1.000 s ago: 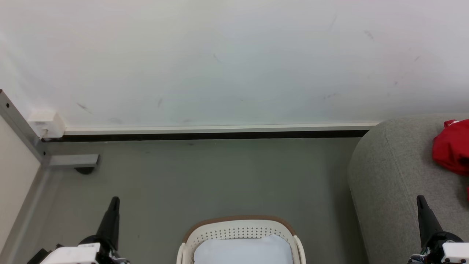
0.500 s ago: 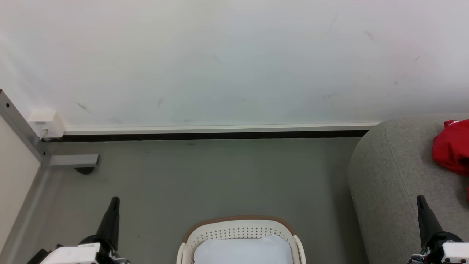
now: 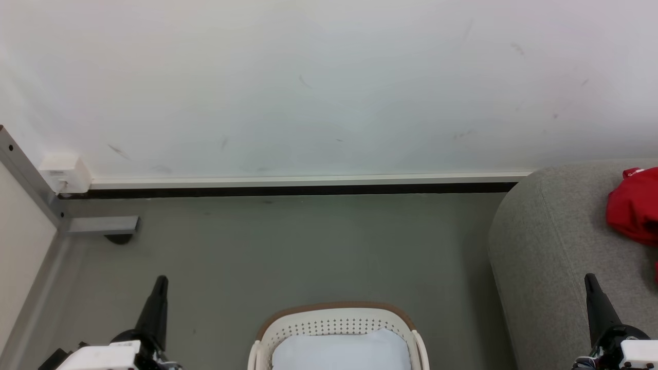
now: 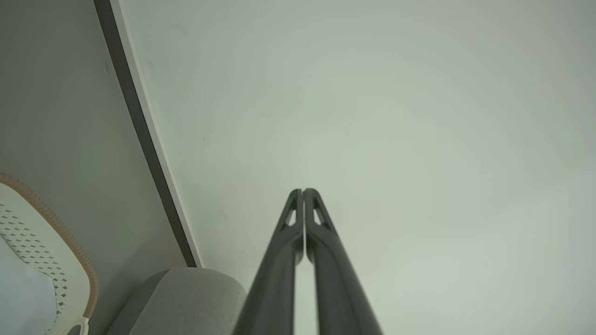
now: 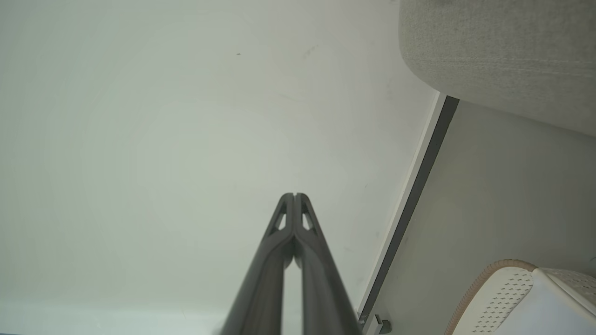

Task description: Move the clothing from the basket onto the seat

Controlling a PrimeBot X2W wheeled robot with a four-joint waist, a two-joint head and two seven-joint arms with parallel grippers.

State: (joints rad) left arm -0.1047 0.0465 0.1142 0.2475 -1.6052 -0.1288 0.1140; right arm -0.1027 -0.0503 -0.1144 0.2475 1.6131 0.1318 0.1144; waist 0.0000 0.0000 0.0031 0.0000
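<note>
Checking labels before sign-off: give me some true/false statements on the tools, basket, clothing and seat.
1. The left tool and the right tool are both shut and hold nothing. True.
2. A red garment lies on the seat. True.
3. Red clothing shows inside the basket. False: the part of the basket in view holds a pale cloth.
4. The basket stands on the seat. False: it stands on the floor, apart from the seat.
</note>
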